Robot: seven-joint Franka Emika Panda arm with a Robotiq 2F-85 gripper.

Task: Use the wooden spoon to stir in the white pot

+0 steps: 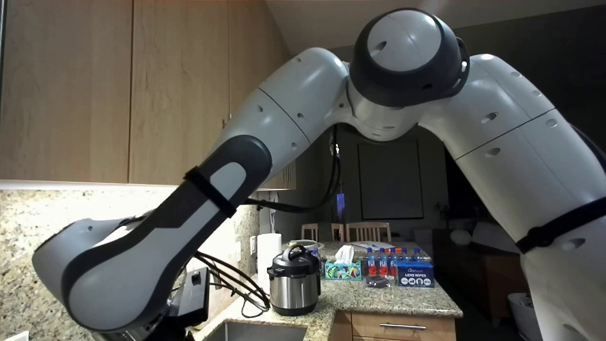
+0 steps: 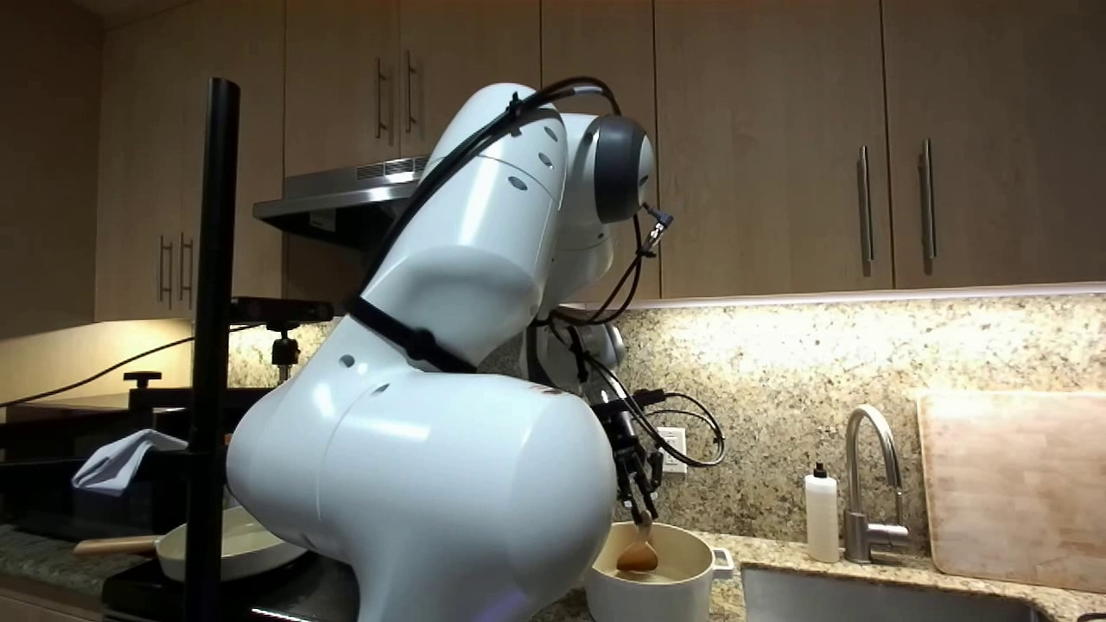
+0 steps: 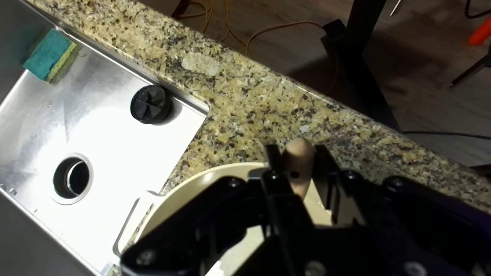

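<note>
The wooden spoon (image 2: 638,555) hangs down inside the white pot (image 2: 650,600), its bowl low in the pot near the inner wall. In the wrist view, the spoon's handle end (image 3: 298,153) is pinched between both black fingertips, so my gripper (image 3: 297,157) is shut on it. An exterior view shows the gripper (image 2: 641,518) above the pot, pointing down. Part of the pot's cream rim (image 3: 207,177) curves out beneath the gripper in the wrist view; the spoon's bowl is hidden there. Neither pot nor spoon shows in the exterior view with the pressure cooker (image 1: 294,284).
Beside the pot lies a steel sink (image 3: 107,153) holding a sponge (image 3: 50,55) and a black stopper (image 3: 149,104). A faucet (image 2: 864,518), soap bottle (image 2: 822,516) and cutting board (image 2: 1015,492) stand behind it. A frying pan (image 2: 233,566) rests on the stove.
</note>
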